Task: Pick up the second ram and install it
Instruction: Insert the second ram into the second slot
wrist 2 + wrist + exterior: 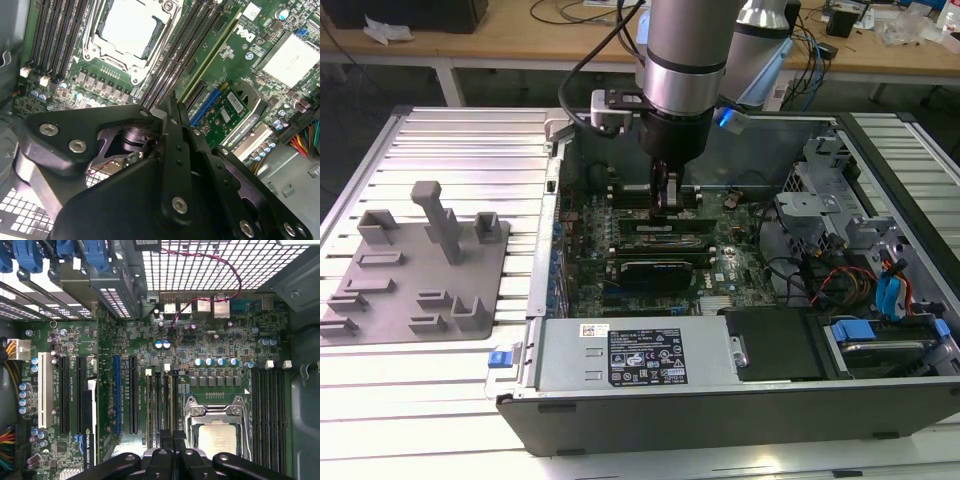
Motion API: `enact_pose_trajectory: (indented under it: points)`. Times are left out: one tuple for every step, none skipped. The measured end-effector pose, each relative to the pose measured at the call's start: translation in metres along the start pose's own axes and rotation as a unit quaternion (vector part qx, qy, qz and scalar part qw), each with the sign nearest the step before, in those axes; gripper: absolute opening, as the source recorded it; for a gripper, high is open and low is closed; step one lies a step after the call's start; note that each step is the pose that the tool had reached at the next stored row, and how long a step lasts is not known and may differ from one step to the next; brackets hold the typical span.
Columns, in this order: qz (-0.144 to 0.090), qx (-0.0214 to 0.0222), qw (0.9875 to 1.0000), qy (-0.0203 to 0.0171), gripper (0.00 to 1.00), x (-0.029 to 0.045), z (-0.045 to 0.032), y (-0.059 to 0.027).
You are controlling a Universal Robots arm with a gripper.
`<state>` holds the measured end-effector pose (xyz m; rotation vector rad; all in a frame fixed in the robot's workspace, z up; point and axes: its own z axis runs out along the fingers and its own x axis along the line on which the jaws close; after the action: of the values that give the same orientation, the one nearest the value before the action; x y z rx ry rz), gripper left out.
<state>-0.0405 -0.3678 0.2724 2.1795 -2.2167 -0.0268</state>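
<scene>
My gripper [668, 203] hangs low inside the open computer case [720, 410], over the motherboard's memory slots [162, 400]. In both wrist views its two black fingers stand close together with a memory stick between them, tips [170, 102] just above the slots [175, 65] beside the processor socket [130, 30]. A long thin green strip [210, 55] at the fingertips is the second ram, seen edge-on. The gripper [172, 435] sits in line with the slot bank.
A grey holder plate [415, 270] with empty slots and posts lies on the ribbed table at the exterior view's left. A black expansion card [660, 270] sits just in front of the gripper. Drive cages and cables [840, 230] crowd the case's right side; the power supply [630, 355] spans the front.
</scene>
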Motion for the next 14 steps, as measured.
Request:
enact_pose_trajectory:
  points:
    - [0.0, 0.0, 1.0, 0.0, 0.09, -0.0004, 0.0, 0.0]
    - [0.0, 0.0, 1.0, 0.0, 0.09, -0.0007, 0.0007, 0.0]
    - [0.0, 0.0, 1.0, 0.0001, 0.09, -0.0007, 0.0008, 0.0]
    - [0.0, 0.0, 1.0, 0.0001, 0.09, -0.0008, 0.001, 0.0]
    - [0.0, 0.0, 1.0, 0.0002, 0.09, -0.0009, 0.0012, 0.0]
    - [0.0, 0.0, 1.0, 0.0004, 0.09, -0.001, 0.0014, 0.0]
    - [0.0, 0.0, 1.0, 0.0006, 0.09, -0.0011, 0.0017, 0.0]
    - [0.0, 0.0, 1.0, 0.0008, 0.09, -0.0012, 0.0018, 0.0]
    - [0.0, 0.0, 1.0, 0.0008, 0.09, -0.0013, 0.002, 0.0]
    - [0.0, 0.0, 1.0, 0.0008, 0.09, -0.0013, 0.0022, -0.0001]
    - [0.0, 0.0, 1.0, 0.0009, 0.09, -0.0015, 0.0025, -0.0001]
    - [0.0, 0.0, 1.0, 0.0011, 0.09, -0.0015, 0.0027, -0.0001]
    - [0.0, 0.0, 1.0, 0.0011, 0.09, -0.0017, 0.0029, -0.0001]
    - [0.0, 0.0, 1.0, 0.0011, 0.09, -0.0018, 0.0032, -0.0001]
